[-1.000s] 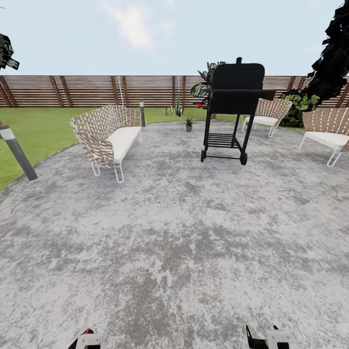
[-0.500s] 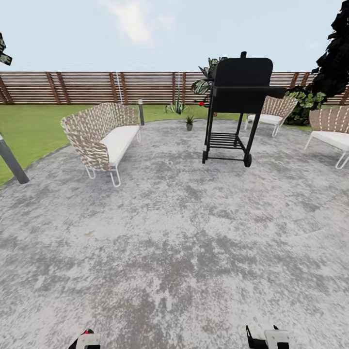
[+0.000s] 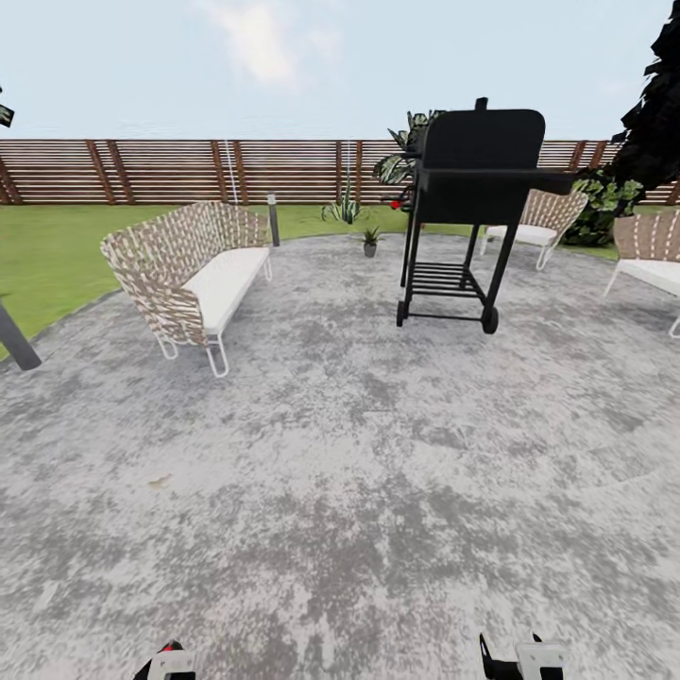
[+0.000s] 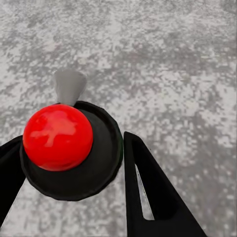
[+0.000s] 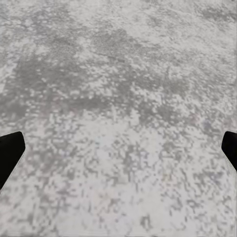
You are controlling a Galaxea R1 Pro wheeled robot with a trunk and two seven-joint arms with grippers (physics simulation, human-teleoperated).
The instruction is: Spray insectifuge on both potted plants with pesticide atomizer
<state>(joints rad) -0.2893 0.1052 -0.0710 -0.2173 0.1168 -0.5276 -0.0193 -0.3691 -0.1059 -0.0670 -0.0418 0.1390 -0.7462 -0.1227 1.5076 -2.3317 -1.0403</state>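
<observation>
The left gripper (image 4: 69, 163) holds the pesticide atomizer (image 4: 69, 143) tight between its black fingers (image 4: 153, 192). The right gripper (image 5: 118, 148) is spread wide over the grey patio (image 3: 359, 453). Far ahead — a small potted plant (image 3: 370, 240) at the patio's far edge, near a black grill (image 3: 472, 189).

sofa (image 3: 194, 279) left, grill (image 3: 467, 203) right, fence (image 3: 189, 170) behind

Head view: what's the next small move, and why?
Probably drive the base forward through the gap between the sofa and the grill, toward the small potted plant at the patio's far edge. It looks far out of reach, and the left gripper seems already closed on the pesticide atomizer.
</observation>
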